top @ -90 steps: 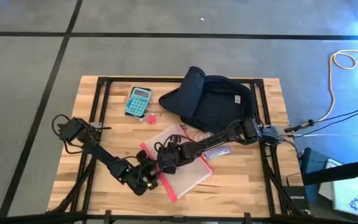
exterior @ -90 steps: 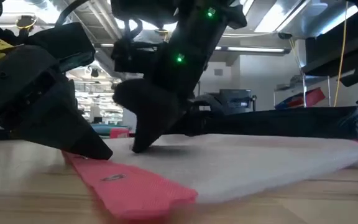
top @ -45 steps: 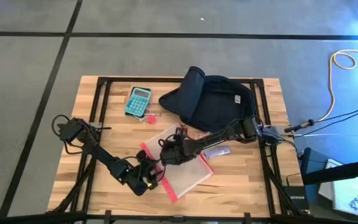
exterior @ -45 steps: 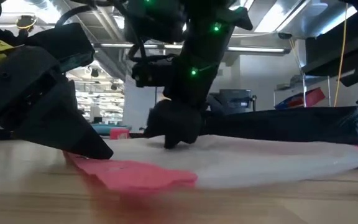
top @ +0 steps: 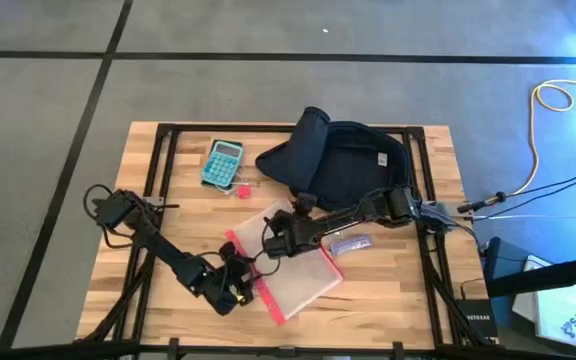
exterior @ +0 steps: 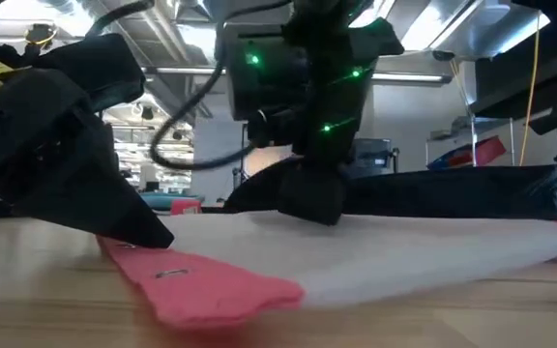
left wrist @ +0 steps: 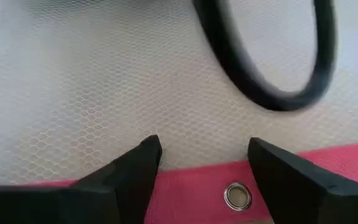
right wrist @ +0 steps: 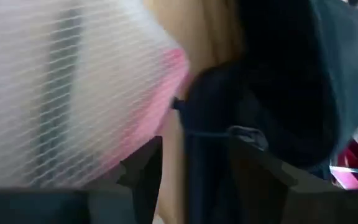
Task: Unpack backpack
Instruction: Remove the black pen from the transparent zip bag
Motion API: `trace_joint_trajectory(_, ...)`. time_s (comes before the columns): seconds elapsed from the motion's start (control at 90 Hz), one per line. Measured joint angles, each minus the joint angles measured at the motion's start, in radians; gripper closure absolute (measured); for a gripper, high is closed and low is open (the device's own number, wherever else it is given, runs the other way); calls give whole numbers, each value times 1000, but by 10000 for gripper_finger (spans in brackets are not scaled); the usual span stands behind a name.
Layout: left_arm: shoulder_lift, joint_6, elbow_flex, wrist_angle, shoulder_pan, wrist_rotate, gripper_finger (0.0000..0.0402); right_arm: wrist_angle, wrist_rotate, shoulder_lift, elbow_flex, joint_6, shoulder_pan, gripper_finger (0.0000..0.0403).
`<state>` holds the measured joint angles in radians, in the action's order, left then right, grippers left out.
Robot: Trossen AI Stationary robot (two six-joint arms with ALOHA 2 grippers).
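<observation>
**Hovering over the mesh pouch**

Lying at the table's (top: 183, 205) far side, the backpack (top: 343, 160) is untouched. The left gripper (left wrist: 204, 165) sits spread wide over the mesh pouch's (top: 293, 262) red edge; the right gripper (top: 271, 243) hangs above the pouch, finger state unclear.

Pouch (top: 293, 265) mid-table, backpack (top: 340, 160) behind, calculator (top: 222, 162) rear-left.
</observation>
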<state>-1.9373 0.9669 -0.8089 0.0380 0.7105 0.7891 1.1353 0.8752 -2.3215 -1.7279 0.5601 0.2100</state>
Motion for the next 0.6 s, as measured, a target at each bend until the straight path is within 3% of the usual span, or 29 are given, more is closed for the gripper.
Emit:
trace_joint_trajectory(0.144, 0, 0, 0, 0, 0, 0, 163, -44, -6, 0, 0, 25, 1, 237)
trace_joint_trajectory(0.3, 0, 1, 0, 0, 0, 0, 163, -169, -54, 0, -1, -53, 2, 237)
trace_joint_trajectory(0.489, 0, 2, 0, 1, 0, -1, 163, -382, -199, 2, -3, -232, -10, 237)
trace_joint_trajectory(0.6, 0, 3, 0, 1, 4, -1, 163, -421, -201, 3, -3, -277, -29, 237)
